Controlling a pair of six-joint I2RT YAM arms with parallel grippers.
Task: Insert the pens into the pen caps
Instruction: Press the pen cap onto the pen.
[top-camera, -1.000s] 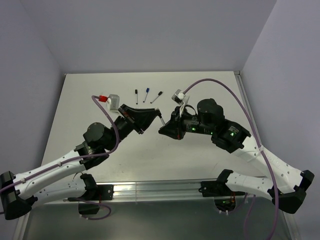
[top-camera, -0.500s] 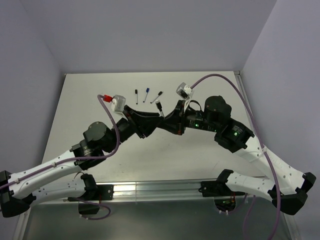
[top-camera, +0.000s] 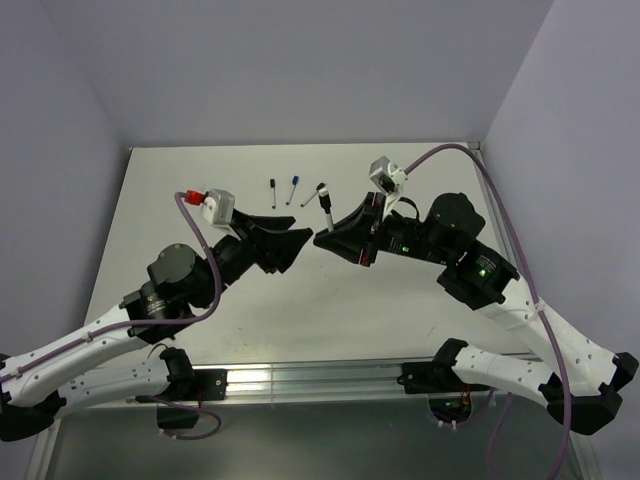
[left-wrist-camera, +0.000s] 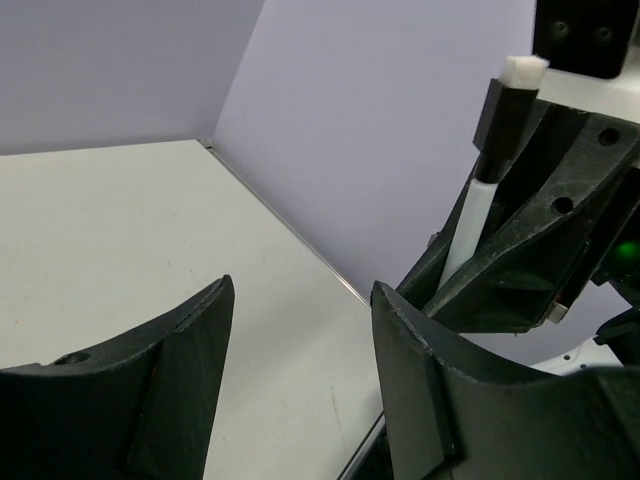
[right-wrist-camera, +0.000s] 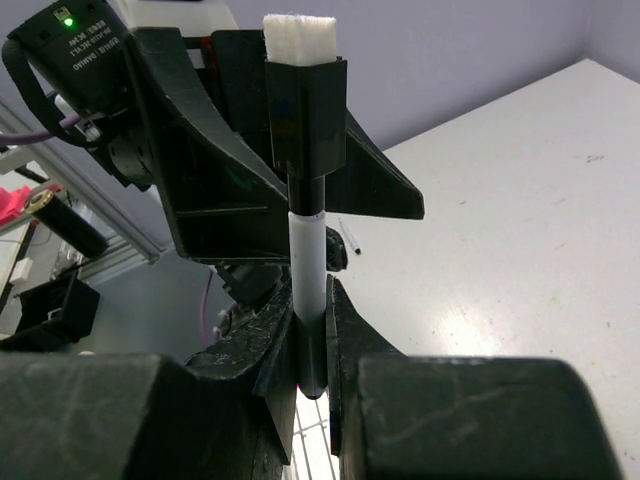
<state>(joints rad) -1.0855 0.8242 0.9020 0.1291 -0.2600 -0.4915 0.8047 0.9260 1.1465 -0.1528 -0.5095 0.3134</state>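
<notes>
My right gripper (right-wrist-camera: 312, 330) is shut on the lower end of a white-barrelled pen (right-wrist-camera: 306, 265), which stands upright with a black pen cap (right-wrist-camera: 305, 115) on its top. From above, that pen (top-camera: 327, 221) sticks up from the right gripper (top-camera: 322, 238) at mid-table. My left gripper (top-camera: 296, 240) faces it a little to the left, open and holding nothing. In the left wrist view its jaws (left-wrist-camera: 300, 290) stand wide apart, with the held pen (left-wrist-camera: 468, 228) and cap (left-wrist-camera: 506, 118) beyond them. Three more pens (top-camera: 293, 189) lie at the back.
The three lying pens form a short row: one with a dark end (top-camera: 272, 190), one with a blue end, and one with a dark end (top-camera: 315, 193) just behind the right gripper. The white table (top-camera: 180, 180) is walled at the back and right.
The left gripper has opened, let go of the pen's capped end and drawn back to the left. The right gripper has kept the pen and risen.
</notes>
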